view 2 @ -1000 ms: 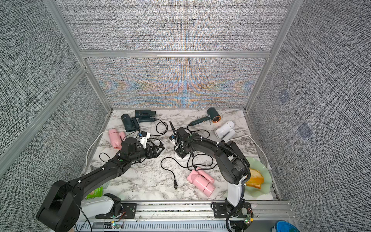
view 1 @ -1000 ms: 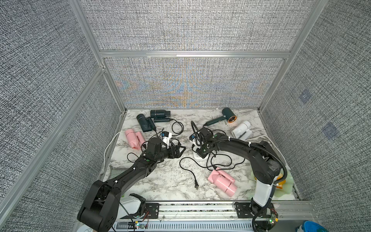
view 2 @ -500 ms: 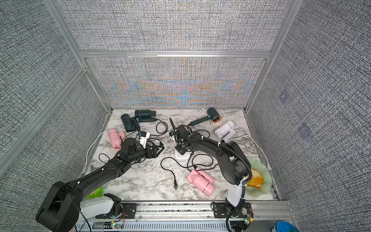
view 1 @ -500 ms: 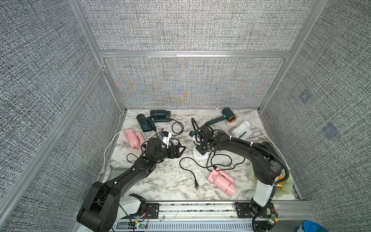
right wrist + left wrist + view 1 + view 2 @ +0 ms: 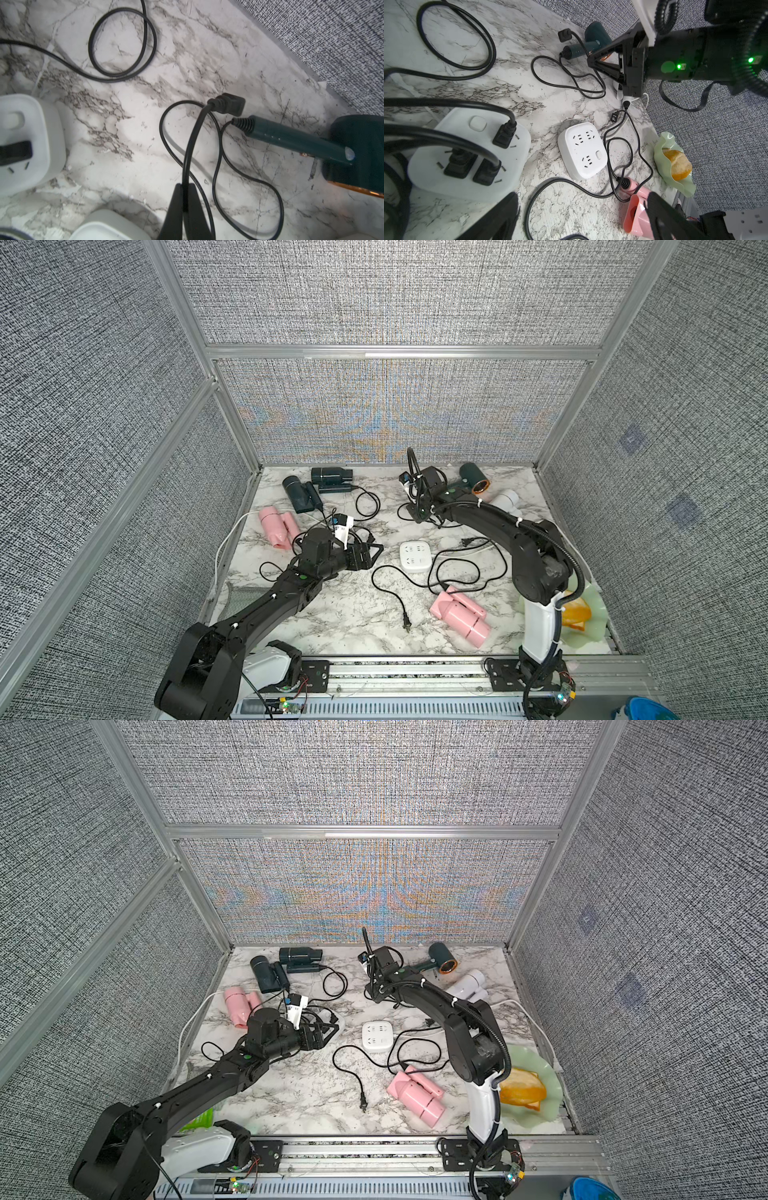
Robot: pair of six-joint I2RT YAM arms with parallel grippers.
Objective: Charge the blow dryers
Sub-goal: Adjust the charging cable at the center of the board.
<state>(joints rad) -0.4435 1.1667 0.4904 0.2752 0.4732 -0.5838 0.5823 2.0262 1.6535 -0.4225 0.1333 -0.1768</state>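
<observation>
Right jaws clamped on the dryer (image 5: 291, 138) cord (image 5: 185, 164), plug (image 5: 227, 106) just past them, open surface (image 5: 207, 52) ahead; left jaws wide open.

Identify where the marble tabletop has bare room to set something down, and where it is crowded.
Free: the front of the marble tabletop, between the black left arm and the loose black plug; the back middle, between the dark teal hair dryer and the right gripper. Crowded: black cords surround the white square socket block.

copper-ringed dryer (image 5: 359, 133): cut off by edge | plugged socket block (image 5: 520, 149): blurred
</observation>
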